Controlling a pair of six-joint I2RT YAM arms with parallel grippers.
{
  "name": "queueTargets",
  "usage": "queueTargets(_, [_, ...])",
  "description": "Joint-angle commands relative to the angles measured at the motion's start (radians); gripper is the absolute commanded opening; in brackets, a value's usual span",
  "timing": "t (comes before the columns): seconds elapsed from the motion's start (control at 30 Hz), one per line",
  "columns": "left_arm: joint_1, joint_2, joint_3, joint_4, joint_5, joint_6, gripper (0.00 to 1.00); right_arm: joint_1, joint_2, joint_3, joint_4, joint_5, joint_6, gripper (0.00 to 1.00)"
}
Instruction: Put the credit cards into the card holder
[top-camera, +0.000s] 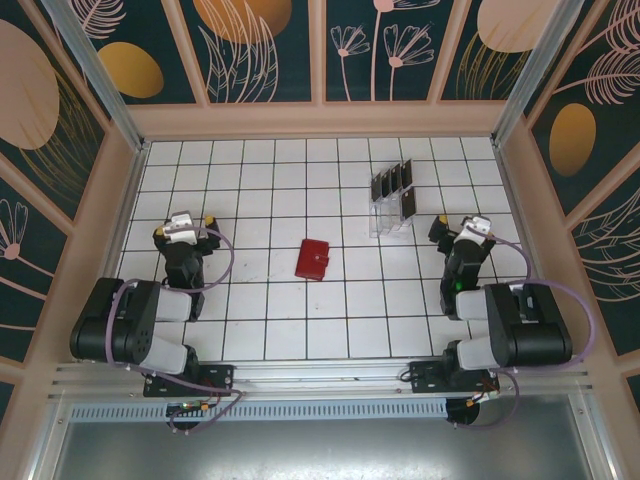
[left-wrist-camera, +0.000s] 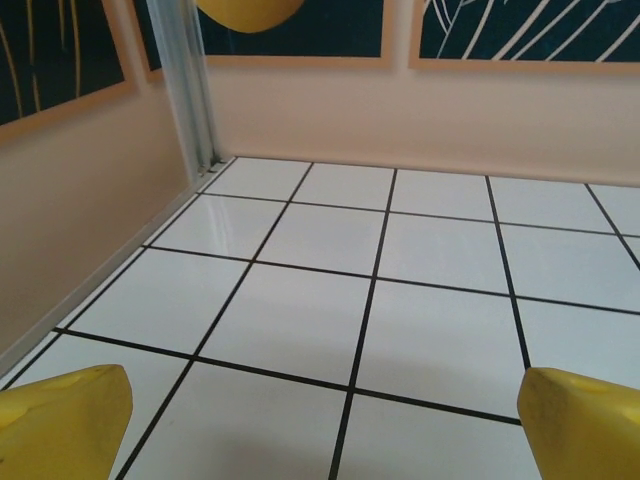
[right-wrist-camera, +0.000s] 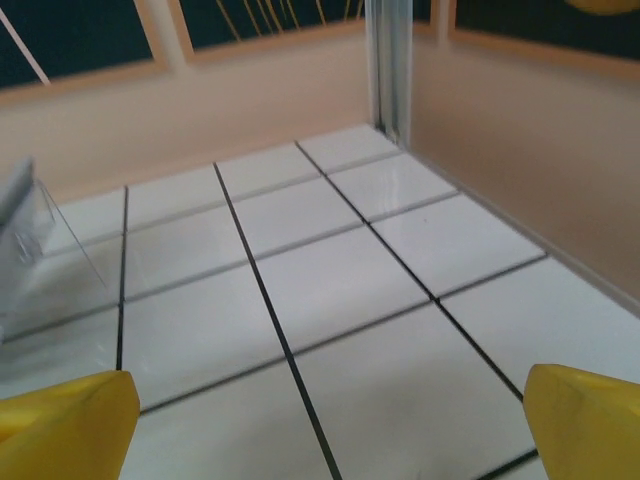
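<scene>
The card holder (top-camera: 312, 259) is a small red wallet lying shut near the middle of the tiled table. Several black credit cards (top-camera: 391, 182) stand upright in a clear plastic rack (top-camera: 391, 213) at the back right. My left gripper (top-camera: 183, 222) hovers at the left side, well away from the wallet, open with nothing between its yellow fingertips (left-wrist-camera: 62, 420). My right gripper (top-camera: 462, 226) sits at the right, just right of the rack, open and empty too, with its yellow fingertips (right-wrist-camera: 585, 420) spread wide. The rack's clear edge (right-wrist-camera: 25, 225) shows at the left of the right wrist view.
Peach-coloured walls with metal corner posts (left-wrist-camera: 190, 85) close in the white tiled table (top-camera: 260, 310) on three sides. Both arm bases (top-camera: 130, 330) sit at the near edge.
</scene>
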Motion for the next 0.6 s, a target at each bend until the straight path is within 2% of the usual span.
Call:
queueTargets(0.0, [0.024,0.053,0.011,0.127,0.076,-0.007,0.98,0.001,0.05,-0.039,0.238,-0.054,-0.05,0.99])
queueTargets(0.1, [0.041,0.046,0.035,0.063,0.111,-0.016,0.99,0.0,0.092,-0.023,0.24,-0.133,-0.076,0.99])
queueTargets(0.17, [0.049,0.045,0.041,0.048,0.126,-0.019,0.99,0.011,0.186,-0.037,0.396,-0.079,-0.091,0.99])
queueTargets(0.23, [0.053,0.047,0.046,0.035,0.134,-0.022,0.99,0.001,0.137,-0.004,0.239,-0.105,-0.063,0.99])
queueTargets(0.27, [0.056,0.047,0.05,0.032,0.14,-0.026,0.99,-0.015,0.156,0.015,0.243,-0.124,-0.061,0.99])
queueTargets(0.33, [0.063,0.048,0.053,0.026,0.149,-0.028,0.99,-0.068,0.131,0.043,0.137,-0.194,-0.005,0.99])
queueTargets(0.57, [0.064,0.048,0.053,0.024,0.15,-0.03,0.99,-0.056,0.141,0.032,0.178,-0.17,-0.019,0.99])
